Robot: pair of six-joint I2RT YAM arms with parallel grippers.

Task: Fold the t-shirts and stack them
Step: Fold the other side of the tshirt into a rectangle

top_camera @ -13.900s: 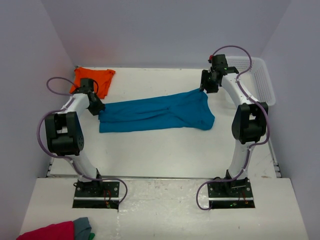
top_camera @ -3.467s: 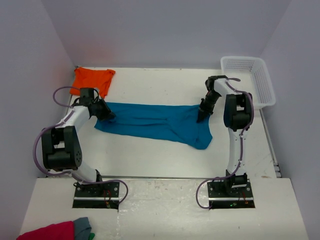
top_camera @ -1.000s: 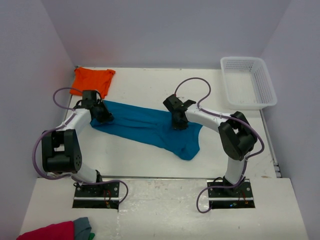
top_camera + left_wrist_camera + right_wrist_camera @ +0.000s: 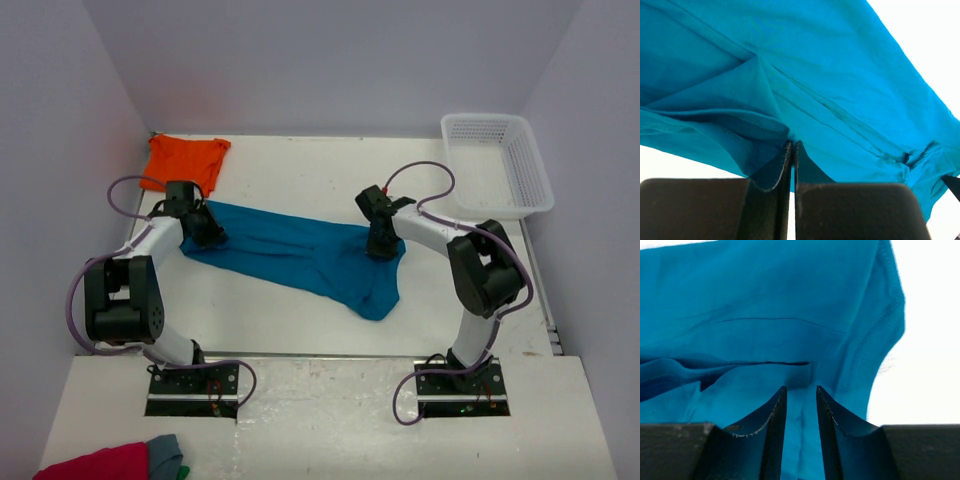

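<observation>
Folding looks barely begun: the teal t-shirt (image 4: 300,255) sprawls rumpled across the middle of the table (image 4: 300,170), its left end pinched in the closed left gripper (image 4: 792,146), the right gripper (image 4: 800,392) poised over its right end with jaws slightly parted and empty, while the orange t-shirt (image 4: 185,157) lies unstacked in the far left corner, and no writing shows.

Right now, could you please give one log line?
left gripper shut on teal t-shirt | right gripper open over it | orange t-shirt far-left
</observation>
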